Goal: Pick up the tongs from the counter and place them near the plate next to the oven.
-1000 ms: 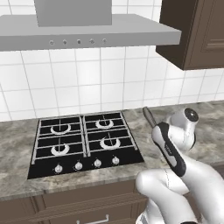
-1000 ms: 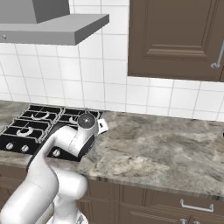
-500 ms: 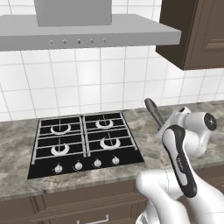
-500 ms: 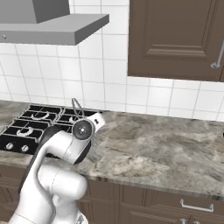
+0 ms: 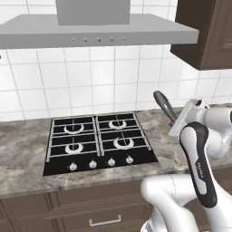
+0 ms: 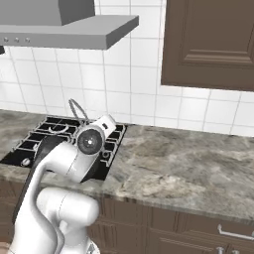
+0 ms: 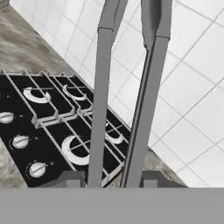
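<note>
My gripper point(image 7: 113, 179) is shut on the tongs point(image 7: 103, 87), whose two slim grey arms rise side by side between the fingertips point(image 7: 72, 177). In the left base view the tongs point(image 5: 164, 105) stick up and to the left out of the hand, held in the air above the counter point(image 5: 22, 154) just right of the hob. From the right base view their looped end point(image 6: 77, 108) shows above the middle of the hob's back edge, in front of the tiled wall. The plate and the oven are out of view.
A black gas hob point(image 5: 99, 142) with several knobs lies in the counter left of the arm, under a grey hood point(image 5: 90, 27). A long stretch of marbled counter point(image 6: 188, 168) runs to the right below a dark brown wall cabinet point(image 6: 208, 44).
The base has turned to the left and the wrist has turned. The tongs, still held, have risen a little and now point up toward the tiles.
</note>
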You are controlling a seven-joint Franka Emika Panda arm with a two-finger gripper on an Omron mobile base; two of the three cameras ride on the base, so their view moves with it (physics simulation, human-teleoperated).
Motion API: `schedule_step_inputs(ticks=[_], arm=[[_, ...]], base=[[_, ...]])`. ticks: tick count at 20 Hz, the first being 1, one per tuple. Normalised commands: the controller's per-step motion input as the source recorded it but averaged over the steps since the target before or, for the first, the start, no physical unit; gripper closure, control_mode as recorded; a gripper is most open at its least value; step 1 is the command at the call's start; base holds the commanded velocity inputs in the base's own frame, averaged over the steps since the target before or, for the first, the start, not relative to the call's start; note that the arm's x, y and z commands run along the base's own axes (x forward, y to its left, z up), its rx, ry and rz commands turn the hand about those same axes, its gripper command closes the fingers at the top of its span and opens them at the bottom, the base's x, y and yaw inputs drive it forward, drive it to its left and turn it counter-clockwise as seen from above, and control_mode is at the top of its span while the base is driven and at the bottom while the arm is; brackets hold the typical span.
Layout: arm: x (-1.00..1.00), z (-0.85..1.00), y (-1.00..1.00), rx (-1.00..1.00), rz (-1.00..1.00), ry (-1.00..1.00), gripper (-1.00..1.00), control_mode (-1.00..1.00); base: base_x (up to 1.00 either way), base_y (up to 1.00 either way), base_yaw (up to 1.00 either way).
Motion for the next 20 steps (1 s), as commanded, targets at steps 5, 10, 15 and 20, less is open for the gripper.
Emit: schedule_step_inputs(ticks=[5,10,15,20], arm=[[0.00,0.00,0.00,0.00,0.00,0.00,1.00,1.00],[0.00,0.00,0.00,0.00,0.00,0.00,1.00,1.00],[0.00,0.00,0.00,0.00,0.00,0.00,1.00,1.00],[0.00,0.00,0.00,0.00,0.00,0.00,1.00,1.00]], base=[[-0.33,0.91,0.49],[-0.15,0.83,0.68],[-0.08,0.57,0.81],[-0.03,0.56,0.80]])
